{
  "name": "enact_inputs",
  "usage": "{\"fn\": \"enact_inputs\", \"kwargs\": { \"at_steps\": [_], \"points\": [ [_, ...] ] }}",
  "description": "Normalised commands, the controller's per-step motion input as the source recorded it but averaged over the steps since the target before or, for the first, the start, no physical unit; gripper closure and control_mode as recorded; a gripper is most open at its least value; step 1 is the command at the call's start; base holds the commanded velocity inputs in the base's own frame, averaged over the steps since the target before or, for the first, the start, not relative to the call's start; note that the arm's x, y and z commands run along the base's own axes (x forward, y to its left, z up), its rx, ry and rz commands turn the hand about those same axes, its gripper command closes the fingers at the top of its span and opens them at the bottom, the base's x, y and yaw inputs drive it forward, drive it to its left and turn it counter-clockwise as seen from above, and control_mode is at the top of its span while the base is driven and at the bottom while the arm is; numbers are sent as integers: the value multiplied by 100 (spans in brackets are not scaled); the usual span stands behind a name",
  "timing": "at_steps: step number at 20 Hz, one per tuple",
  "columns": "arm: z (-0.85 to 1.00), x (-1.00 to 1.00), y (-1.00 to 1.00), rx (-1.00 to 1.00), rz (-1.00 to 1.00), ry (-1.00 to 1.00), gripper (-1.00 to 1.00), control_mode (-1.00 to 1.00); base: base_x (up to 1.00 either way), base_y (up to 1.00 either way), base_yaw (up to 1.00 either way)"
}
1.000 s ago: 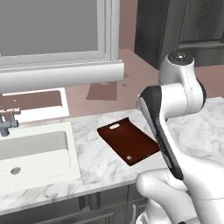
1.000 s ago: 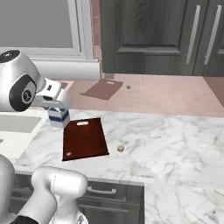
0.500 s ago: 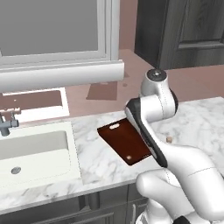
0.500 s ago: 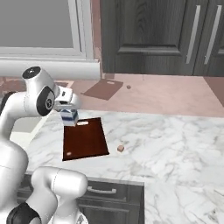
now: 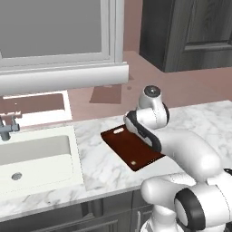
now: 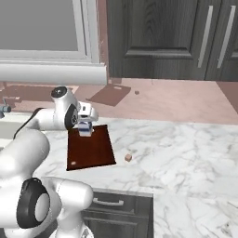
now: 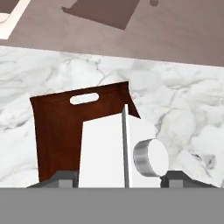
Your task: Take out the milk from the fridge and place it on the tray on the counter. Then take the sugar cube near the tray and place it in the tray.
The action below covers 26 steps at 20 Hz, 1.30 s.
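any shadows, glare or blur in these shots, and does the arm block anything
Right base view: flat, even rendered light, no glare, everything sharp; the sugar cube is tiny but distinct. Left base view: equally crisp, though the arm covers part of the tray. Hand view: the milk looms large and close, hiding much of the tray; marble counter veins stay clear.

Even, bright rendered light, soft faint shadows, no glare, slightly coarse edges
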Motion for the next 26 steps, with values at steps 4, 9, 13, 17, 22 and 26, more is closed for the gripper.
{"fn": "enact_inputs", "kwargs": {
  "at_steps": [4,9,13,17,22,26],
  "points": [
    [-33,60,2,0,0,6,100,-100,0,0,0],
    [-23,33,0,0,0,8,100,-100,0,0,0],
    [-16,5,0,0,0,13,100,-100,0,0,0],
    [-19,0,0,0,0,4,100,-100,0,0,0],
    [-19,0,0,0,0,-1,100,-100,0,0,0],
    [-17,0,0,0,0,-1,100,-100,0,0,0]
  ]
}}
